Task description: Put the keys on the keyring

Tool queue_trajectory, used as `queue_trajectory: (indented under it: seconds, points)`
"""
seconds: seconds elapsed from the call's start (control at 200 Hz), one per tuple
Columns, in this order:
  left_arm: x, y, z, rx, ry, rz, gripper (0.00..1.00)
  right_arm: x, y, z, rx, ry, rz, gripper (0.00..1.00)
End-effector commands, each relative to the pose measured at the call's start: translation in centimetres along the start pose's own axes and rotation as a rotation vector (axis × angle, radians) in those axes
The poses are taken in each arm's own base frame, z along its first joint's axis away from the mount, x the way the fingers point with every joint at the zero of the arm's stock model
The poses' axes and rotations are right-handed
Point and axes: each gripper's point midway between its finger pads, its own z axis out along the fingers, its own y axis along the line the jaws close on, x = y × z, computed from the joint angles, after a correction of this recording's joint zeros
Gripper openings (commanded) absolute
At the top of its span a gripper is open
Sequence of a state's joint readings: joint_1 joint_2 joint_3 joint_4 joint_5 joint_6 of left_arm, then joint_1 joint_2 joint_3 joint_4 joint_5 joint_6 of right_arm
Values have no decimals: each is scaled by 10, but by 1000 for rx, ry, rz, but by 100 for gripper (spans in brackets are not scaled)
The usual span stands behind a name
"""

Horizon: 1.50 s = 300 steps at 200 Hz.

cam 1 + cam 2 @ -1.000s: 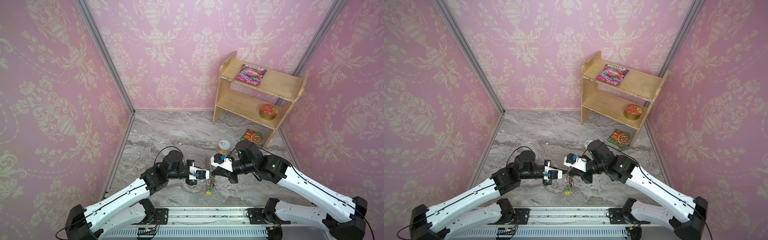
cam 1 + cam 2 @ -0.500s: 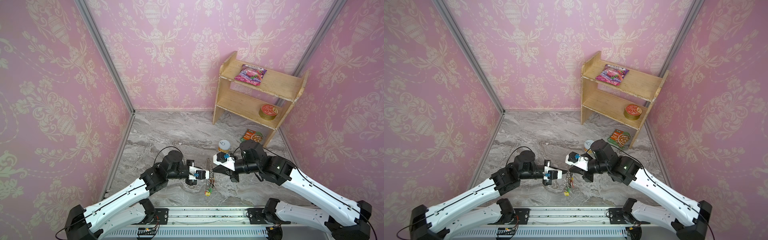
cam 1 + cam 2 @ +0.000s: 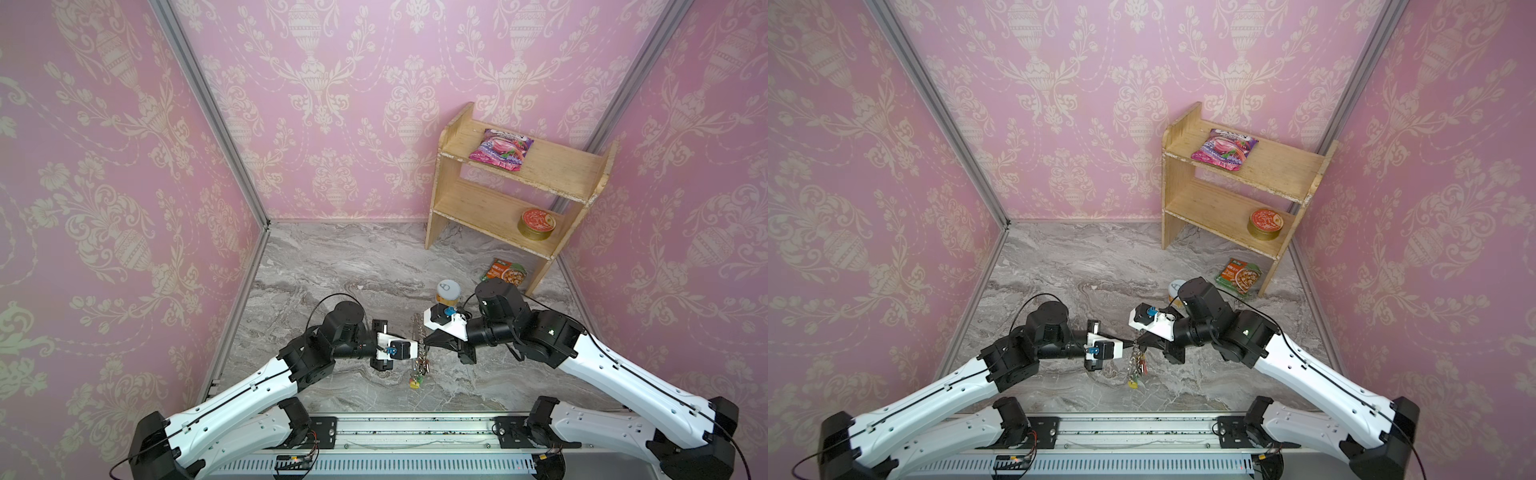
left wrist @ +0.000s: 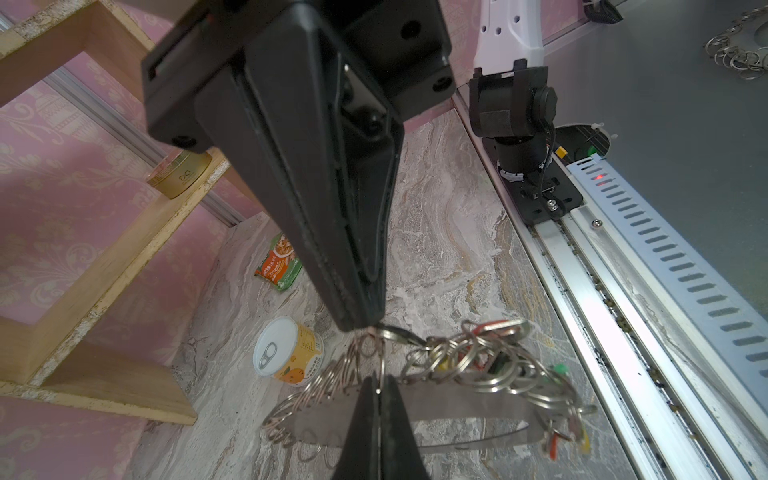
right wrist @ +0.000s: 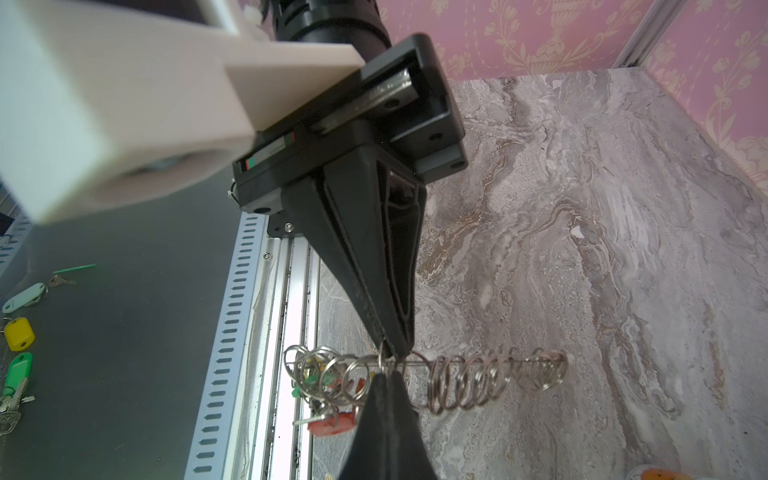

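my left pincer (image 3: 419,346) and right pincer (image 3: 427,341) meet tip to tip at lower centre, both clamped on the keyring (image 3: 419,365), which dangles just below them.

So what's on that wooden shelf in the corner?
A pink packet lies on the top board and a round red-lidded tin on the lower board. The top board does not cover the lower board's back part.

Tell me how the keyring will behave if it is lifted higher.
The keyring will likely keep its shape, but its rings and tags dangle loosely below the left claw and right claw. The many bunched metal rings suggest it is heavy for its size. It may swing and tangle, since the rings interlink.
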<state>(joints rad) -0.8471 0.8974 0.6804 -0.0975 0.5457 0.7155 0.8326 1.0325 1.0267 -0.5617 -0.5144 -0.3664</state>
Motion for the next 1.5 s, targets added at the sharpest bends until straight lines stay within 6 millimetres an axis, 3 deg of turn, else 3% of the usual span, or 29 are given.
queue_trajectory:
  seconds: [0.0, 0.41, 0.645, 0.665, 0.731, 0.791, 0.811, 0.971, 0.996, 1.496]
  points:
    - [-26, 13, -8, -28, -67, 18, 0, -10, 6, -6, -34, -26, -5, 0]
    - [-27, 13, -9, -32, -71, 20, 0, -5, 9, 1, -68, 1, 9, 0]
    - [-17, 8, -7, -15, -27, 27, 0, -5, -1, -10, 15, 32, -6, 0]
    - [-24, 14, -10, -26, -29, 44, 0, -4, -1, -11, 15, 42, -5, 0]
    - [-14, 9, -9, -8, 27, 59, 0, -5, 0, -15, 11, 75, -5, 0]
    - [-10, 5, -8, 10, 53, 82, 0, 7, 0, -12, 12, 142, -3, 0]
    - [-10, 4, -9, 15, 53, 91, 0, -2, -1, -16, 25, 132, -27, 0]
    - [-10, 2, -12, 21, 69, 143, 0, -2, 3, -17, 53, 136, -106, 0]
    - [-9, 2, -12, 22, 72, 152, 0, 8, 5, -13, 48, 152, -104, 0]
    - [-16, 1, -12, 27, 39, 166, 0, -2, 5, 2, 36, 84, -142, 0]
